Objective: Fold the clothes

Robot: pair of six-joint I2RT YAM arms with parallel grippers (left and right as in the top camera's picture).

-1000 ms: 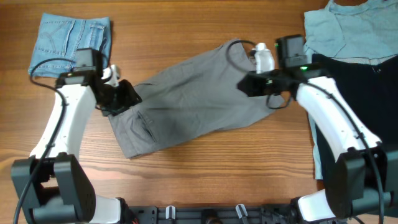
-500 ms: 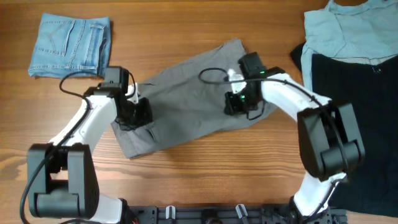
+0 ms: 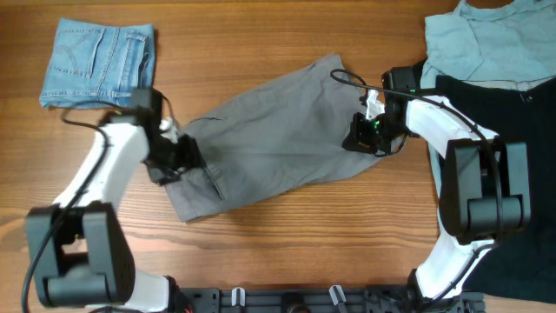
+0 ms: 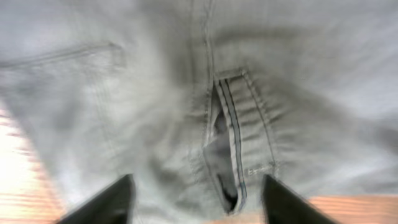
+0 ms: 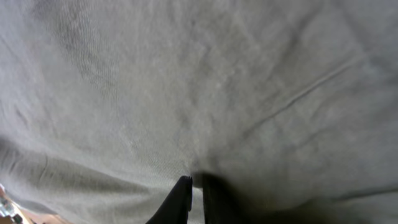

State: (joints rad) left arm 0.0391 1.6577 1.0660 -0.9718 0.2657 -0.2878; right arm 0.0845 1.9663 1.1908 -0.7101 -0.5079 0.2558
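Overhead, four garments lay on the wooden worktop (image 3: 261, 35). One pair of grey-khaki shorts (image 3: 278, 130) was spread slantwise across the middle, one folded denim garment (image 3: 100, 61) sat at the far left corner, and one pale blue shirt (image 3: 486, 48) lay at the far right corner. One black garment (image 3: 530, 104) lay just below that shirt. Two arms reached in. The left gripper (image 3: 178, 156) was down at the shorts' left end, and the right gripper (image 3: 363, 139) was at their right edge.

In the left wrist view, the left gripper (image 4: 199, 202) stood wide open over the shorts (image 4: 155, 74). Its two fingers (image 4: 118, 199) were set well apart on either side of a gaping seamed opening in the cloth and held nothing. A strip of worktop (image 4: 18, 186) showed at the lower left.

In the right wrist view, one garment filled the picture: the shorts (image 5: 217, 81). The right gripper (image 5: 196, 186) was closed to a sliver, its fingers (image 5: 180, 199) pressing on the cloth. Creases ran across the cloth near the fingertips.
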